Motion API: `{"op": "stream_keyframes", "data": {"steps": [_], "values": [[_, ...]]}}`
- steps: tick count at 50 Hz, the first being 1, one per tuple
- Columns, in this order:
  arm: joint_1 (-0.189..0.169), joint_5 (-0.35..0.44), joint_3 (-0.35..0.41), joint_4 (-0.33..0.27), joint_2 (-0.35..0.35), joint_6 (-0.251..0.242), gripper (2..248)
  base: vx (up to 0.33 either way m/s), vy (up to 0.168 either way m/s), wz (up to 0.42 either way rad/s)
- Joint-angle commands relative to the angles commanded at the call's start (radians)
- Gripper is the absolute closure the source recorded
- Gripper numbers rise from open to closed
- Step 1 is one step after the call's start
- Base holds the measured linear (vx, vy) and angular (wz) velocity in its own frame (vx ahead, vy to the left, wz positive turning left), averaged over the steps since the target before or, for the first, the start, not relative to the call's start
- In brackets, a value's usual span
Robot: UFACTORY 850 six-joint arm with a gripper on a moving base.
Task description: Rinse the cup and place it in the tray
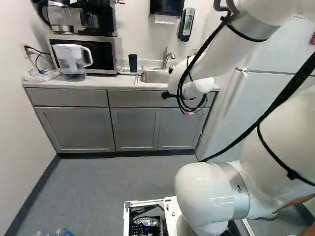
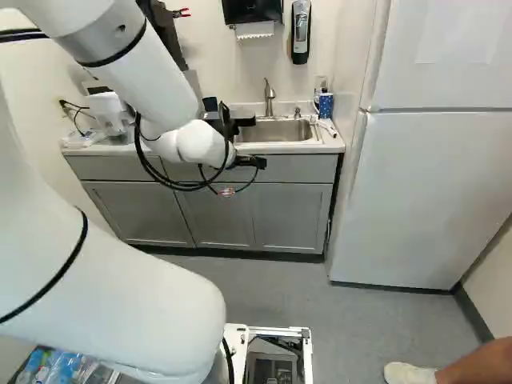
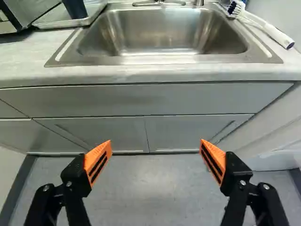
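A microwave (image 1: 102, 55) stands on the counter (image 1: 106, 83), grey cabinets (image 1: 76, 129) below it. A glass carafe (image 1: 60, 17) and a black appliance (image 1: 101, 25) sit atop it; a white-handled pitcher (image 1: 74, 61) stands before its door. To its right in the left base view hang a paper towel dispenser (image 1: 166, 7) and a soap dispenser (image 1: 187, 24). Well apart from it are a blue bottle (image 2: 326, 105), a brush (image 3: 270, 33) and the white refrigerator (image 2: 432, 192).
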Motion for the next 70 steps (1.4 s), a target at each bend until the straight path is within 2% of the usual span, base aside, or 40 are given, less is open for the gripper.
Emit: {"op": "stream_keyframes", "data": {"steps": [20,35,52,70], "values": [[0.02,0.206,0.127,0.003,0.021,-0.002,3,0.0,0.0,0.0],[0.032,0.33,0.203,0.004,0.033,-0.003,3,0.0,0.0,0.0],[0.043,0.439,0.27,0.005,0.044,-0.003,3,0.0,0.0,0.0],[0.051,0.52,0.32,0.006,0.053,-0.004,3,0.0,0.0,0.0]]}}
